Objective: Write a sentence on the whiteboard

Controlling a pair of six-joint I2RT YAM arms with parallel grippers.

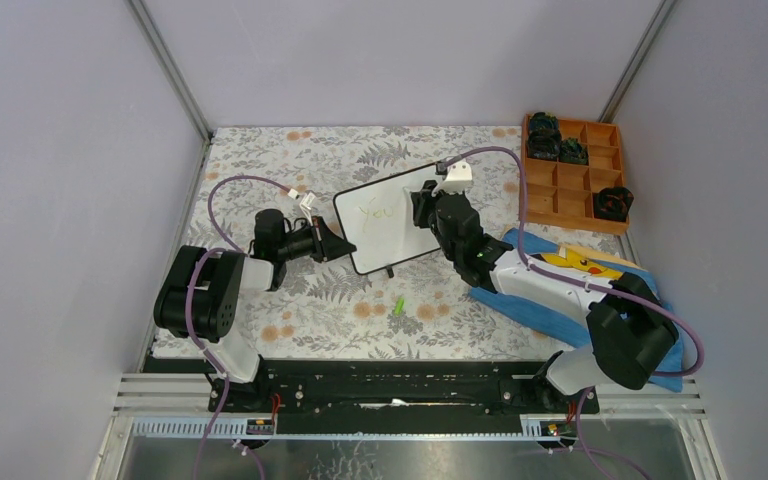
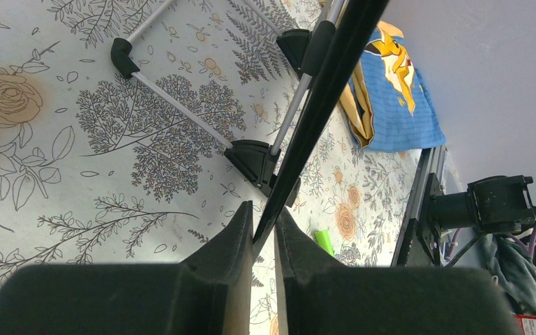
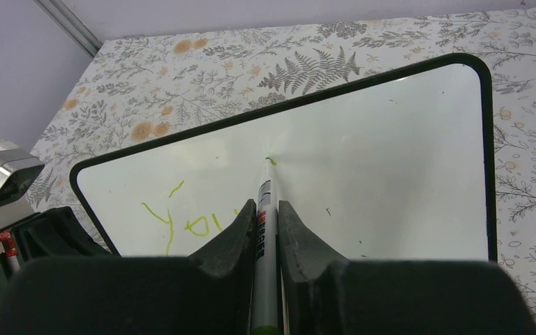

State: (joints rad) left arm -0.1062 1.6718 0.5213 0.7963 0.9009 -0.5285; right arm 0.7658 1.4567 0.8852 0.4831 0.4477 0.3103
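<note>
Propped whiteboard (image 1: pixel 395 225) stood well left of wooden tray (image 1: pixel 572 172). Left gripper (image 2: pixel 264 223) clamped its edge. Right gripper (image 3: pixel 265 207) pinched marker (image 3: pixel 266 183), tip on board. Sentence (image 3: pixel 181 218): only "You" written, the rest remaining.
</note>
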